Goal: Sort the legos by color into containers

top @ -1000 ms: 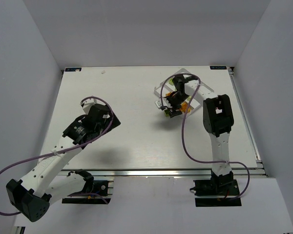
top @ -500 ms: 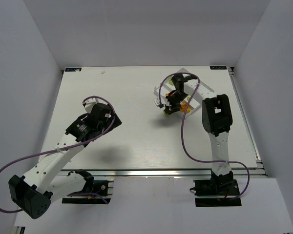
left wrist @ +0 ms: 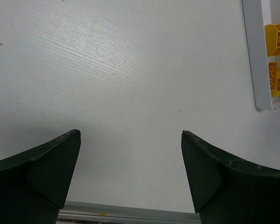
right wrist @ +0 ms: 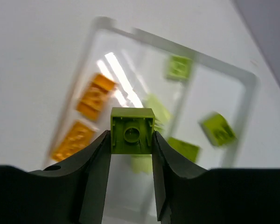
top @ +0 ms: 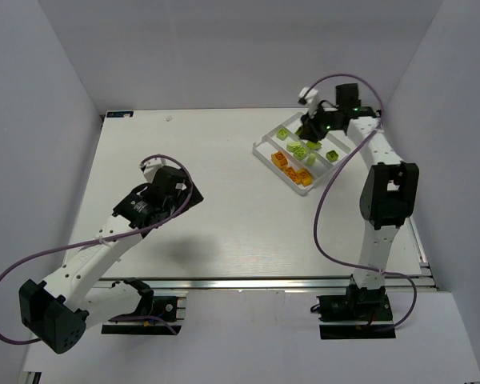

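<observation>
The white tray (top: pixel 262 147) lies at the back right of the table. Its near compartment holds yellow-orange legos (top: pixel 292 168); the others hold lime green legos (top: pixel 302 149). My right gripper (right wrist: pixel 130 140) is shut on a lime green lego (right wrist: pixel 132 130), held above the tray (right wrist: pixel 245 79); in the top view it (top: pixel 314 124) is over the tray's far side. My left gripper (left wrist: pixel 130 137) is open and empty over bare table at the left (top: pixel 182 194). The tray's corner with yellow-orange legos (left wrist: pixel 276 80) shows at that view's right edge.
The table's white walls rise at the left, back and right. A metal rail (top: pixel 264 282) runs along the near edge. The right arm's purple cable (top: pixel 328 184) loops beside the tray.
My right gripper has swung from the tray's near-left side up to its far side, carrying the green lego and uncovering the tray. The left arm has shifted slightly right.
</observation>
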Controlling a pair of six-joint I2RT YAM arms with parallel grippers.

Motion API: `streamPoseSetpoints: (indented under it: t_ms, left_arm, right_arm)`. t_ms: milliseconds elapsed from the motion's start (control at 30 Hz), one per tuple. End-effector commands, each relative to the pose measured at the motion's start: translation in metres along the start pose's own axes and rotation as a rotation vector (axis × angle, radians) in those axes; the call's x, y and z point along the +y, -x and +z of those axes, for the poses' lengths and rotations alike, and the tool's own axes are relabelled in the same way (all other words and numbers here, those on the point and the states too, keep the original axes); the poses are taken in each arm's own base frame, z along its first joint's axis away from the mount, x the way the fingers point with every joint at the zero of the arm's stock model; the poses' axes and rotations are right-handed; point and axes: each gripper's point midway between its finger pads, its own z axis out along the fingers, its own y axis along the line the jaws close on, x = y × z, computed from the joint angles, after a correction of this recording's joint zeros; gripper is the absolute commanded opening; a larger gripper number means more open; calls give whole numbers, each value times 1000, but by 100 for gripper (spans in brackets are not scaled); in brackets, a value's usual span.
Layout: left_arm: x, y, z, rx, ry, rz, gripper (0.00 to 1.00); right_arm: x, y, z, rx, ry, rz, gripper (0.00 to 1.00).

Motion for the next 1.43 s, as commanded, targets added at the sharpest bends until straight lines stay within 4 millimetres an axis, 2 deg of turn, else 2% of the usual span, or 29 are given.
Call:
streamPoseSetpoints:
  t_ms: [0, 100, 167, 200, 300, 433, 500, 533, 600, 633, 700, 733, 800, 833, 900, 933, 967, 1000, 1033, 1100, 1133, 1233, 1367, 1400]
  left_arm:
    - [-13, 9, -1, -19, -48, 1, 98]
    - [-14, 9, -1, -21, -56, -1, 98]
    - [-15, 9, -1, -25, -64, -6, 98]
    - [-14, 7, 0, -20, -63, -7, 98]
    - [-17, 5, 2, -12, -75, -8, 98]
    - [-23, 5, 5, -5, -90, 6, 98]
    - [-25, 5, 6, 0, -96, 14, 98]
    - [-27, 4, 8, 2, -98, 16, 98]
    - [-29, 2, 9, 11, -109, 19, 98]
    - [-32, 3, 9, 8, -117, 18, 98]
    - [-34, 2, 10, 16, -127, 22, 98]
    - [-36, 3, 10, 13, -136, 21, 98]
    - [-39, -1, 10, 25, -167, 39, 98]
    - [-46, 2, 9, 15, -200, 40, 98]
    - [-52, -1, 8, 28, -239, 62, 98]
    - [-59, 1, 7, 19, -266, 71, 98]
    - [-60, 3, 7, 13, -276, 98, 98]
    - [-65, 6, 4, 7, -292, 108, 98]
    - [-69, 10, 2, -7, -309, 121, 98]
    - [-76, 19, -3, -35, -334, 161, 98]
    - [-78, 22, -5, -44, -341, 172, 98]
    - [-86, 29, -9, -64, -368, 203, 98]
    - [-91, 32, -10, -74, -391, 214, 98]
    - [-92, 33, -11, -79, -395, 215, 98]
  right_arm:
    - [-82, -29, -37, 4, -268, 275, 0]
    - [-104, -68, -54, 79, -341, 317, 0]
    - [-110, -88, -58, 116, -348, 336, 0]
    - [-114, -90, -61, 117, -354, 343, 0]
    - [-117, -110, -61, 132, -350, 369, 10]
    - [-116, -114, -53, 122, -315, 371, 25]
    - [-115, -115, -47, 125, -309, 374, 36]
    - [-116, -118, -46, 127, -314, 382, 54]
    - [-121, -115, -48, 117, -327, 384, 72]
    - [-122, -109, -52, 106, -335, 383, 89]
    - [-123, -102, -59, 96, -346, 381, 89]
    - [-123, -87, -69, 70, -353, 378, 89]
    - [-116, -71, -79, 40, -353, 416, 89]
    - [-111, -52, -88, 6, -351, 426, 89]
    - [-90, -35, -94, -21, -296, 499, 89]
    - [-75, -9, -104, -86, -238, 483, 89]
    - [-59, -10, -101, -97, -192, 541, 89]
    - [-52, 0, -106, -127, -178, 566, 89]
    - [-42, 17, -119, -176, -169, 583, 89]
    - [-27, 23, -120, -214, -145, 690, 89]
    - [-21, 34, -131, -239, -157, 689, 89]
    - [-7, 39, -140, -258, -161, 736, 89]
    - [1, 36, -147, -261, -196, 719, 89]
    - [6, 27, -147, -253, -212, 727, 89]
